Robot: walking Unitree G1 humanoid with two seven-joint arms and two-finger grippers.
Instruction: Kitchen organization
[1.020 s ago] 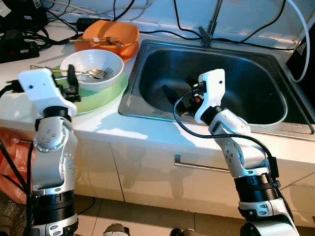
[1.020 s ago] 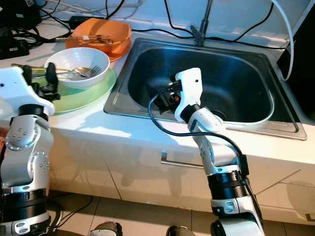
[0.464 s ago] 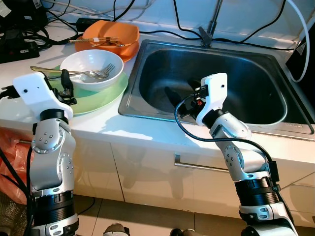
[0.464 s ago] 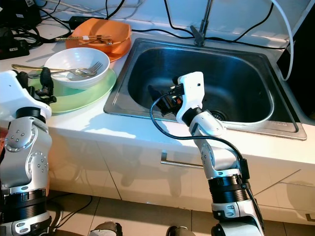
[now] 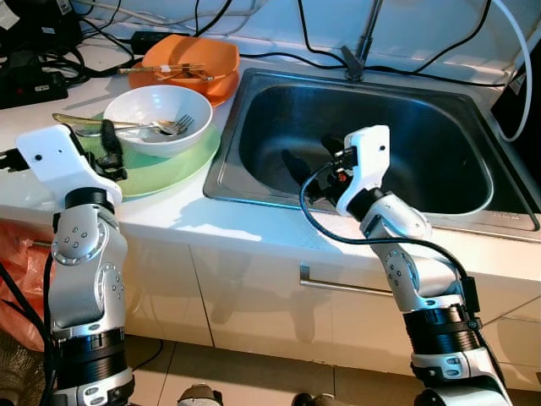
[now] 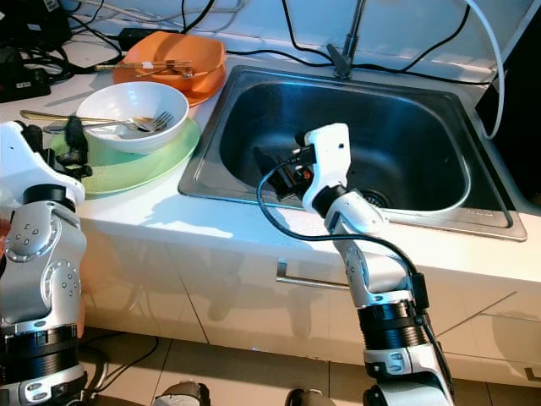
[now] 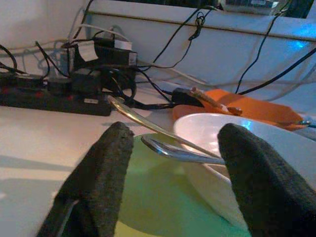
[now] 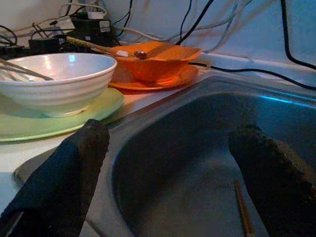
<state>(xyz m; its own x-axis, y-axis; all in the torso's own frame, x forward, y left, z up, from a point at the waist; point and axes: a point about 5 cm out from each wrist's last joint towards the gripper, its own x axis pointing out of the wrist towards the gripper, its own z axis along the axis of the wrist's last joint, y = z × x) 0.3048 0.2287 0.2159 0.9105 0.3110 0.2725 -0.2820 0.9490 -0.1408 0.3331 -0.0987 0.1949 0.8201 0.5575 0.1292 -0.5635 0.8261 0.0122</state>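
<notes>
A white bowl [image 5: 158, 114] holding a fork [image 5: 173, 127] and a gold-handled spoon [image 7: 148, 126] sits on a light green plate [image 5: 173, 165] on the counter left of the sink. Behind it an orange bowl [image 5: 190, 57] with utensils rests on an orange plate. My left gripper [image 5: 100, 145] is open at the green plate's left edge, pointing at the white bowl, with the utensil handles sticking out between its fingers [image 7: 106, 173] and untouched. My right gripper [image 5: 308, 161] is held open above the steel sink [image 5: 423, 127], holding nothing. A thin brown stick [image 8: 242, 210] lies on the sink floor.
A black power strip [image 5: 34, 85] and tangled cables crowd the counter's back left. The faucet [image 5: 363, 42] rises behind the sink, and a white hose [image 5: 524, 59] runs down at the far right. Cupboard fronts with a handle [image 5: 338, 286] lie below; an orange bag [image 5: 21, 279] sits low left.
My left gripper has drawn a little to the left, away from the white bowl. The right gripper shifted slightly over the sink.
</notes>
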